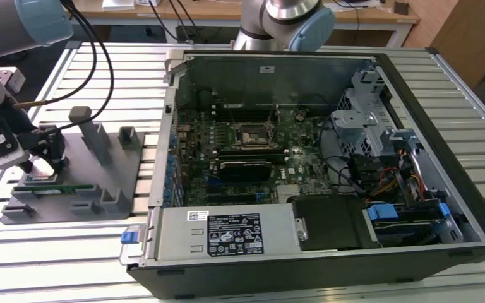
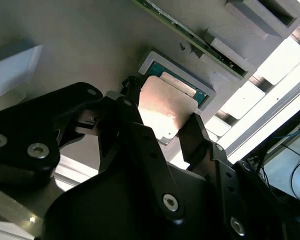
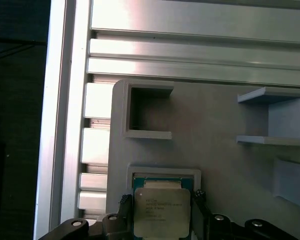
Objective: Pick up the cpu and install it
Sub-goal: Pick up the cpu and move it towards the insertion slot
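Silver-topped cpu [image 3: 162, 210] lies in a pale pocket [image 3: 162, 171] by the exterior view's left edge of the grey fixture [image 3: 210, 160], squarely inside the claw [image 3: 161, 201], which is clenched on it

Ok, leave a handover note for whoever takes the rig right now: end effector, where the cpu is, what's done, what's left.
End effector: down over the cpu, at the grey fixture plate on the exterior view's left. It grips the cpu.
Cpu: lying in its square recess on that plate, silver top up.
Done: end effector placed at the cpu.
Left: the cpu is not yet out of the recess, nor seated in the black socket on the motherboard inside the open computer case.
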`<state>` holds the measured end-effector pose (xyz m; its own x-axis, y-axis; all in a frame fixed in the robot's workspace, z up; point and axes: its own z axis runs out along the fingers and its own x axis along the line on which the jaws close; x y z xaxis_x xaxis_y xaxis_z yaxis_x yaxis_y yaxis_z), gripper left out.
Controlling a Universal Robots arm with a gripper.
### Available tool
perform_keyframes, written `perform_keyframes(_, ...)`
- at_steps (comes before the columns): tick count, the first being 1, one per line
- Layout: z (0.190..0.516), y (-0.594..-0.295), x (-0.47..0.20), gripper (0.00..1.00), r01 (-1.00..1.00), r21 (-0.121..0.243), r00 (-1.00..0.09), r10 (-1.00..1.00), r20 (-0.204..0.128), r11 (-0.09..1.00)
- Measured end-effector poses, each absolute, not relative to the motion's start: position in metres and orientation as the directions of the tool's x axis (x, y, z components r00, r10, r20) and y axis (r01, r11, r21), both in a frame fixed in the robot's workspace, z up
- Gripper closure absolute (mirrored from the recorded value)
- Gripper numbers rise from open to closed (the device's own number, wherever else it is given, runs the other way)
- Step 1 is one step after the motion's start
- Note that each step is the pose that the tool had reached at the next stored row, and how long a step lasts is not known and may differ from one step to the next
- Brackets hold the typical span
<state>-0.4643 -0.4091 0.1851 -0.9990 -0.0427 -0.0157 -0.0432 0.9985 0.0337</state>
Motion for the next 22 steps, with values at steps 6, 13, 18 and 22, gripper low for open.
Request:
perform_keyframes(6, 0.1852, -0.4091, -0.4644, 0.43, -0.043, 0.033, -0.999, -0.043, -0.015, 0.999)
perform_keyframes(13, 0.185, -0.4091, -0.4659, 0.36, -0.043, 0.033, -0.999, -0.043, -0.016, 0.999)
perform_keyframes(18, 0.185, -0.4091, -0.4662, 0.37, -0.043, 0.033, -0.999, -0.043, -0.016, 0.999)
perform_keyframes(22, 0.1853, -0.4091, -0.4662, 0.46, -0.043, 0.033, -0.999, -0.043, -0.016, 0.999)
